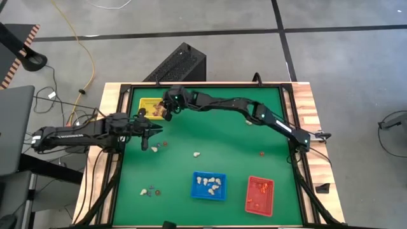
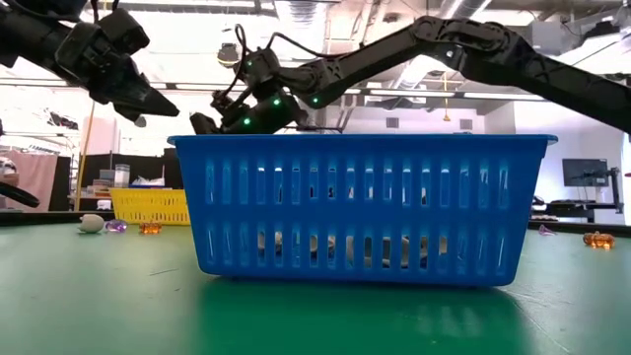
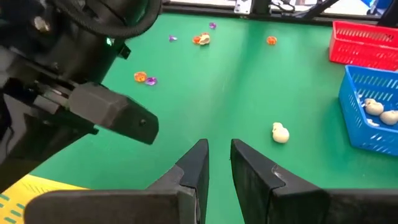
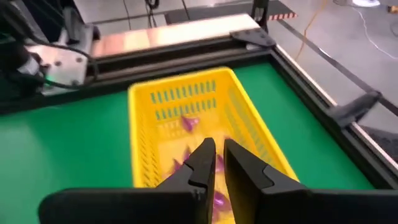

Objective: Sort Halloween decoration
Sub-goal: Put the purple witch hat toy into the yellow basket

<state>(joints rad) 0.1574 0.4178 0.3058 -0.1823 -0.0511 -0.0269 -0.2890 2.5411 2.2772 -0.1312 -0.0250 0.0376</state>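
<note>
Yellow tray [image 4: 245,118] is hovered over by the right gripper [image 4: 217,163], fingers slightly parted and empty; purple trinkets [image 4: 189,123] lie inside it. Just beside the tray, the left gripper [image 3: 217,163] is held narrowly parted, empty. A cream trinket [image 3: 280,133] lies farther off.

Two matte black jointed arms [image 1: 241,107] — green indicator lights; dark tapered fingers [image 4: 202,163]

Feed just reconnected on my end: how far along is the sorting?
Done so far: purple trinkets in the yellow tray, cream ones in the blue tray, orange ones in the red tray. In hand: right gripper over the yellow tray, nothing visibly between its fingers. Left: several loose cream trinkets and scattered orange and purple pieces.
</note>
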